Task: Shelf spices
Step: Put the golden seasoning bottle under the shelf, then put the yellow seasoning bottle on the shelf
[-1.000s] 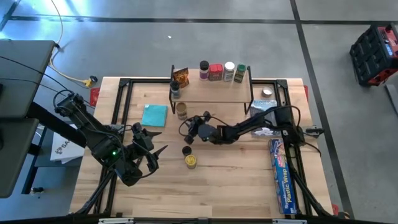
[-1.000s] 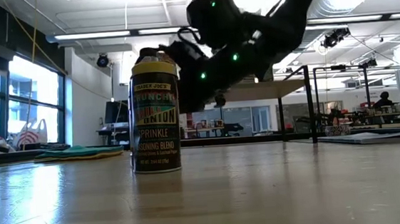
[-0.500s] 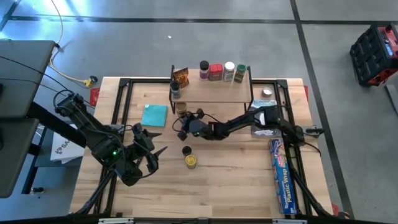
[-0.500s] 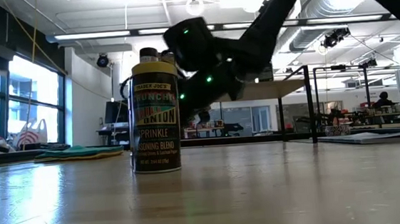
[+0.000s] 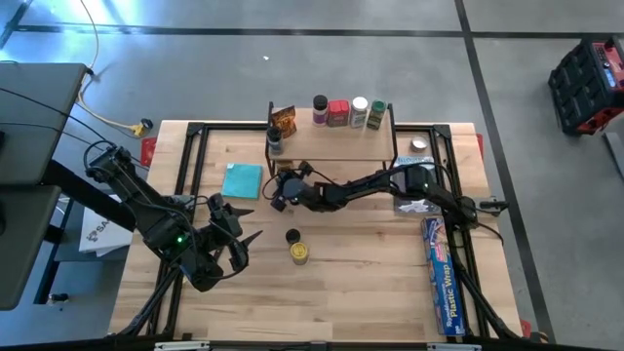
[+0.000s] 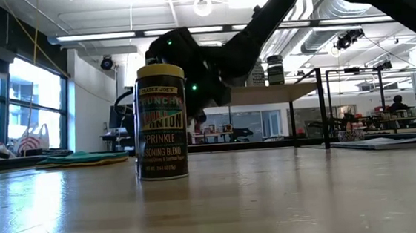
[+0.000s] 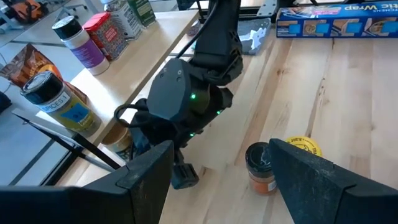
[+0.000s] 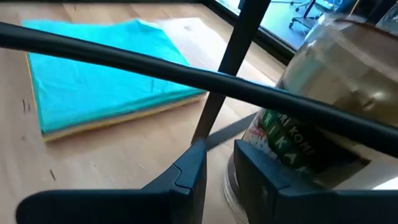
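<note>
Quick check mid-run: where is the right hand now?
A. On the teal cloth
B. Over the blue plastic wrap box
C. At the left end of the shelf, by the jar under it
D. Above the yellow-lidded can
C: the right hand is at the left end of the shelf, close to the jar under it.

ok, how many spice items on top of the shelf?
6: packet and blue-label jar at the left end; purple-label jar, red tin, white-topped jar, green-topped jar along the back edge. None seems hidden.

Grey concrete floor (image 5: 292, 78) with dark seam lines; large windows (image 6: 14, 109) at side; ceiling strip lights (image 6: 112, 36); exposed ducts (image 6: 333, 10).
</note>
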Motion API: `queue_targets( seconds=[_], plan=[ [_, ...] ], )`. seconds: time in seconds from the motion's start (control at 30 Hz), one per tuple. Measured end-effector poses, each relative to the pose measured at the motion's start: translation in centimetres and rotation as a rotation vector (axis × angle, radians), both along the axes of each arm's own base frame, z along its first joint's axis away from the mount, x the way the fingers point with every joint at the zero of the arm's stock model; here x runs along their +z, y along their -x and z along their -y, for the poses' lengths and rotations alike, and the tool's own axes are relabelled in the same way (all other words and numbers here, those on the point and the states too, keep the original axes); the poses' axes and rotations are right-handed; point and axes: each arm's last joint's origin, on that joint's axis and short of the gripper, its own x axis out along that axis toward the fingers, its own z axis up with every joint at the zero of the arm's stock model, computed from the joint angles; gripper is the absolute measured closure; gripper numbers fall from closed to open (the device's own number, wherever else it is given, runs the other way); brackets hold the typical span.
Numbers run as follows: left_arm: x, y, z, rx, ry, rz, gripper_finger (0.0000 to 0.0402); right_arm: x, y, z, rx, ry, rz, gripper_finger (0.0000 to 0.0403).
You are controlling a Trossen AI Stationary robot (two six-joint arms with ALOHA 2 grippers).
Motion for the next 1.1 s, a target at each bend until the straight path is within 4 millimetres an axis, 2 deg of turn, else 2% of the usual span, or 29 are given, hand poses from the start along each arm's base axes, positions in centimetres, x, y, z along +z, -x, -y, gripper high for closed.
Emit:
queue_targets(
  seconds=[0.17, 0.37, 0.47, 0.67, 0.8, 0.87, 1.0, 1.1],
  plan=[
    [0.0, 0.0, 0.0, 0.000, 0.000, 0.000, 0.0142, -0.1, 0.1, -0.1, 0.010, 0.009, -0.030, 0.0328],
    [0.0, 0.0, 0.0, 0.000, 0.001, 0.000, 0.0142, 0.1, 0.1, -1.4, 0.095, 0.066, -0.126, 0.0328],
    [0.0, 0.0, 0.0, 0.000, 0.000, 0.000, 0.0142, 2.1, 0.3, -2.3, 0.124, 0.102, -0.148, 0.0328],
    [0.0, 0.1, 0.1, -0.001, 0.010, 0.005, 0.0142, 8.3, 2.0, -4.9, 0.150, 0.121, -0.174, 0.0328],
    [0.0, 0.4, 0.5, -0.012, 0.016, 0.015, 0.0142, 12.5, 4.4, -8.2, 0.143, 0.179, -0.239, 0.0328],
    [0.0, 0.7, 0.8, -0.023, 0.015, 0.022, 0.0142, 14.0, 6.2, -10.0, 0.106, 0.224, -0.306, 0.0328],
    [0.1, 1.4, 1.5, -0.047, -0.012, 0.052, 0.0142, 16.1, 10.6, -14.1, 0.055, 0.249, -0.396, 0.0328],
    [0.2, 1.8, 1.9, -0.058, -0.040, 0.078, 0.0142, 17.0, 14.1, -17.5, 0.041, 0.199, -0.386, 0.0328]
  ],
)
